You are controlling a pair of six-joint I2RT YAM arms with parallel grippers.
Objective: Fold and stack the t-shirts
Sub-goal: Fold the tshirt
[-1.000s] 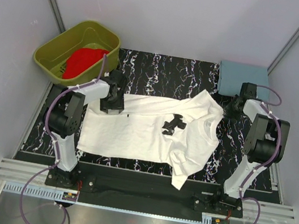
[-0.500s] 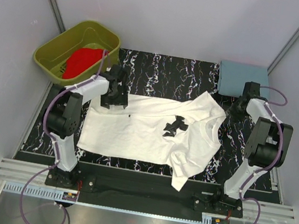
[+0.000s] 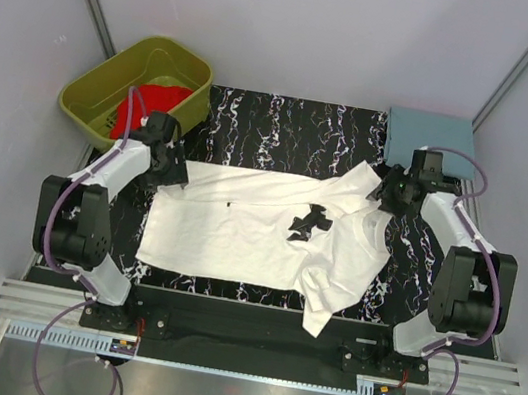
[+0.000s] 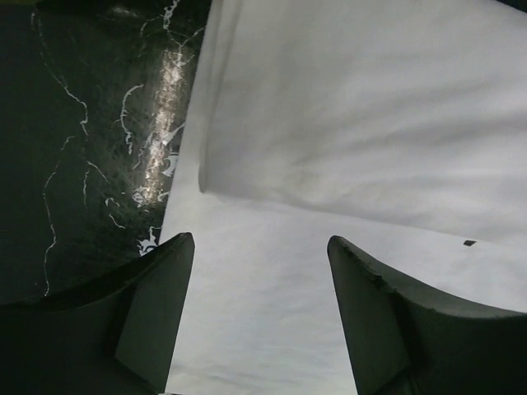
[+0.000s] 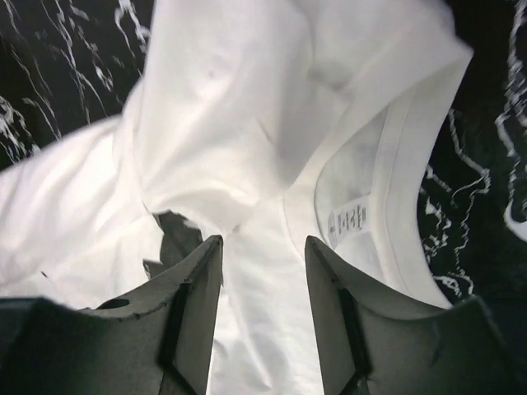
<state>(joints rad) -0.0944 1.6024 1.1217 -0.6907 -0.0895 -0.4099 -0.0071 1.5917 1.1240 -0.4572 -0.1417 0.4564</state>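
On the black, white-veined marbled mat (image 3: 286,125), a plain white t-shirt (image 3: 237,239) of soft cloth lies spread out flat, hem toward the left arm and collar toward the right arm. A small black chest mark (image 3: 309,220) faces up near its middle. Its far edge is doubled over in a long fold, and one short sleeve (image 3: 319,308) trails toward the near edge of the mat.

At the far left corner of the white t-shirt, the left gripper (image 3: 173,174) hangs just over the cloth. Its wrist view shows the two dark fingers (image 4: 148,304) standing wide apart with nothing between them, the shirt's side edge and fold below the gap and bare mat to one side.

At the shirt's far right end, the right gripper (image 3: 380,194) sits over the collar. Its fingers (image 5: 193,304) are parted too, and the cloth below is not pinched. The neckline with its small white label (image 5: 350,220) lies just beside the gap.

Beyond the mat's far left corner stands an olive-green plastic tub (image 3: 96,78), and a bright red t-shirt (image 3: 153,103) lies crumpled inside it. A blue-grey folded cloth (image 3: 427,134) rests at the far right corner.
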